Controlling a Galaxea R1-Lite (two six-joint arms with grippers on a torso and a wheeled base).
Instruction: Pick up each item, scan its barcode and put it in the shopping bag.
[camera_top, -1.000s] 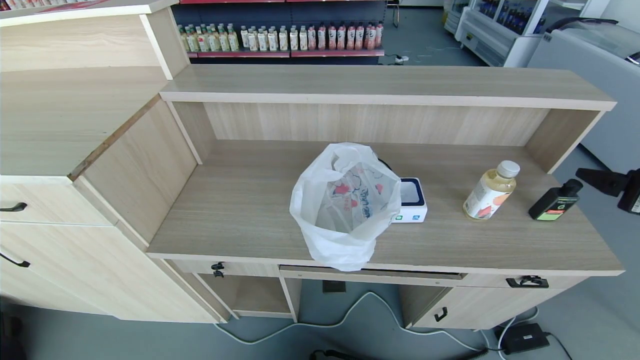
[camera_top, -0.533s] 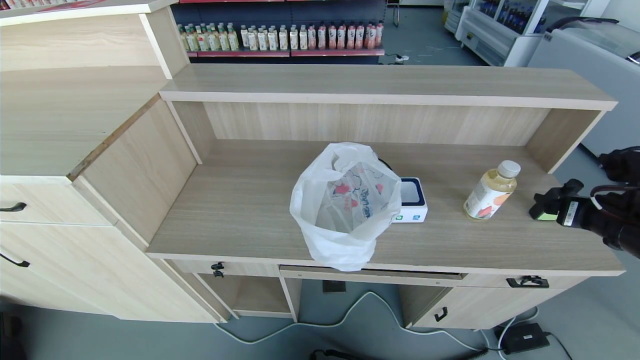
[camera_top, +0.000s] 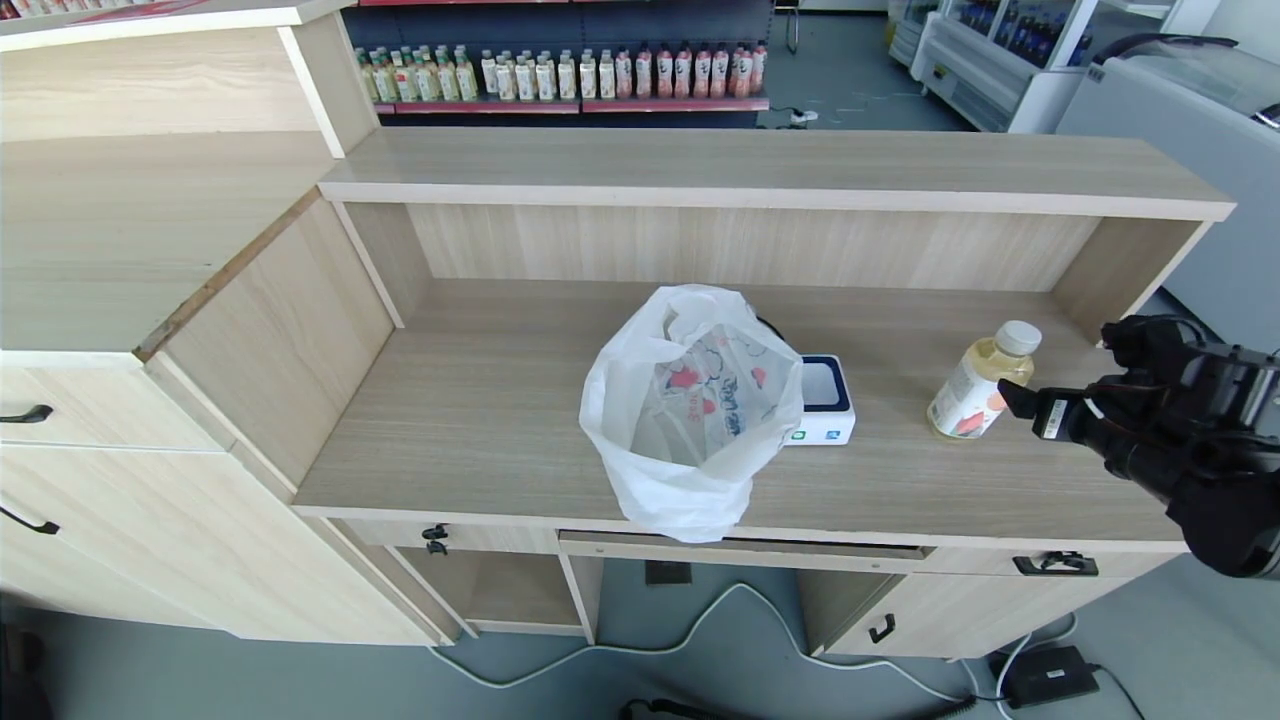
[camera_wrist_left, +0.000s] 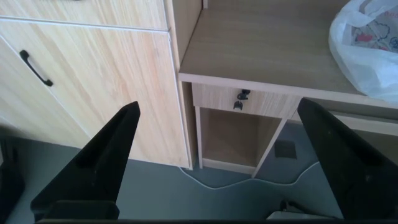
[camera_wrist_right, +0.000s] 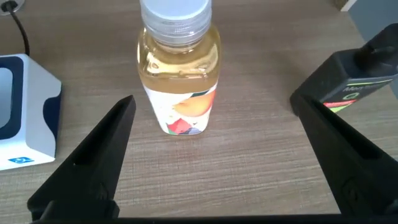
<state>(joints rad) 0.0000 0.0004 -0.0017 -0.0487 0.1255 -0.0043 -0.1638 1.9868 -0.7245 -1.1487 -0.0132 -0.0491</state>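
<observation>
Juice bottle (camera_wrist_right: 179, 74) stands upright on the counter (camera_top: 480, 400), just ahead of your right gripper (camera_top: 1058, 368), whose fingers are spread wide. That arm is far nearer; your left gripper (camera_wrist_left: 219, 107), also spread, hangs low off the counter's left front. The right wrist view gives you the dark bottle (camera_wrist_right: 348, 81) close beside. The head view gives you the scanner (camera_top: 825, 400) and shopping bag (camera_top: 690, 410) beyond.

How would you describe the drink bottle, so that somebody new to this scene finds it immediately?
On the wooden counter, look right of the white shopping bag and the small white scanner. The drink bottle stands there upright. It is clear, with pale yellow liquid and a white cap, unlike the dark bottle beside it.
</observation>
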